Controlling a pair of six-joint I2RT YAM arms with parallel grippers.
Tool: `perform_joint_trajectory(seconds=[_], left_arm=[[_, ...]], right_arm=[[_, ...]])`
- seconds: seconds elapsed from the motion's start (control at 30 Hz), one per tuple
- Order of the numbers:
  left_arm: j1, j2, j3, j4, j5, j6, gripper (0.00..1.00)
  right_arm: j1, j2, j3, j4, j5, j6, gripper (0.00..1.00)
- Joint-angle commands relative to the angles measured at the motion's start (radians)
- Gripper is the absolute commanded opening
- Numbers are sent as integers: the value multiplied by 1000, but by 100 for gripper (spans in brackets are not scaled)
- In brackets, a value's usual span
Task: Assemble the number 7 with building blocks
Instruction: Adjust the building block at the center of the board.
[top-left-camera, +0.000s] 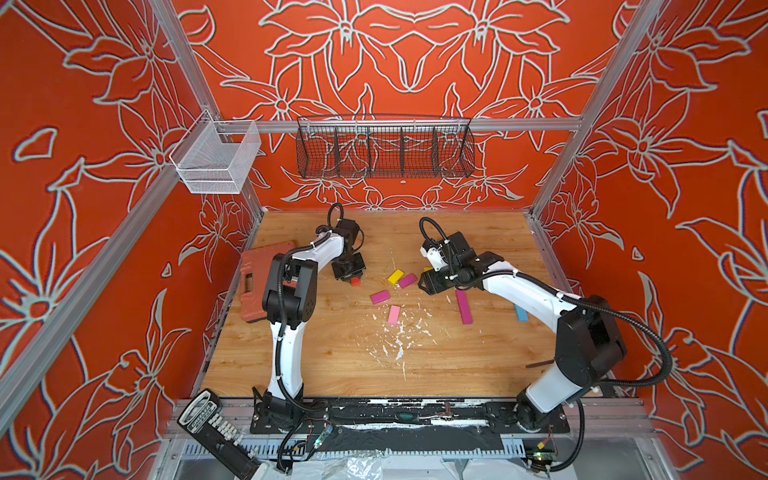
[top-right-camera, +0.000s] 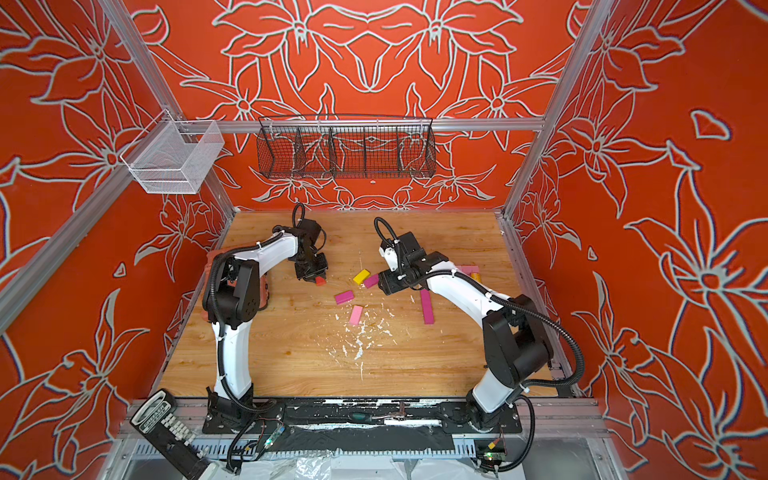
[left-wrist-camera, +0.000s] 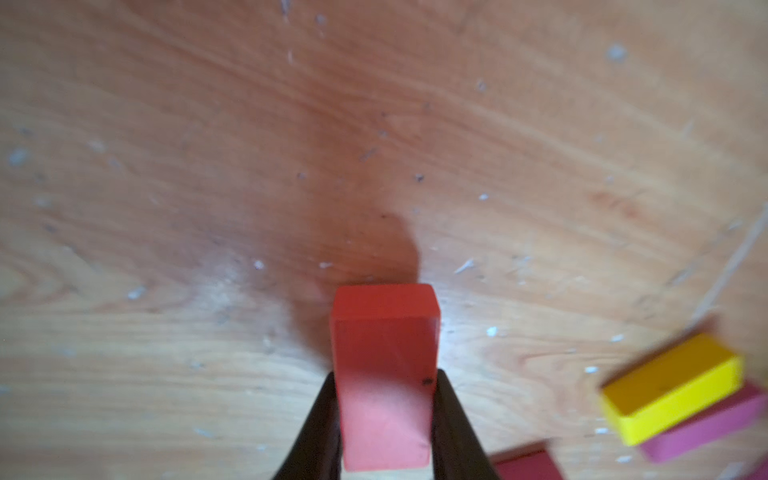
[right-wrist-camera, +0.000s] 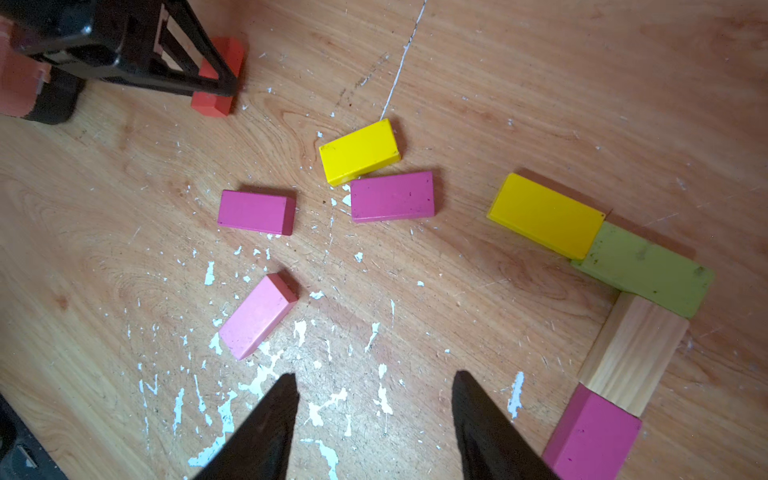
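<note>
Looking from a top view, the red block (top-left-camera: 355, 281) is left of the loose blocks (top-left-camera: 380, 297). Left wrist view: left end effector (left-wrist-camera: 385, 374) clamped across its long edges; likely light, stiff, slick. Right wrist view: right end effector (right-wrist-camera: 374, 376) apart, empty.

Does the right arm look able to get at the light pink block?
Probably yes: the right gripper is open and empty, the light pink block lies flat close ahead of it, clear of the nearest magenta block, with only bare table between.
</note>
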Motion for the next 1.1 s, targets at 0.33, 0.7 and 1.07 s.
perform_joint_trajectory(seconds=[0.33,0.7,1.07], left_arm=[[-26,-60,-34,110,30,-449,26],[-26,-32,-8,109,90,-424,75],[-14,94,274,-23,142,92,94]], right_arm=[[8,2,-27,13,-29,27,62],[12,-12,-44,14,-37,31,62],[26,-40,-52,2,-26,48,62]])
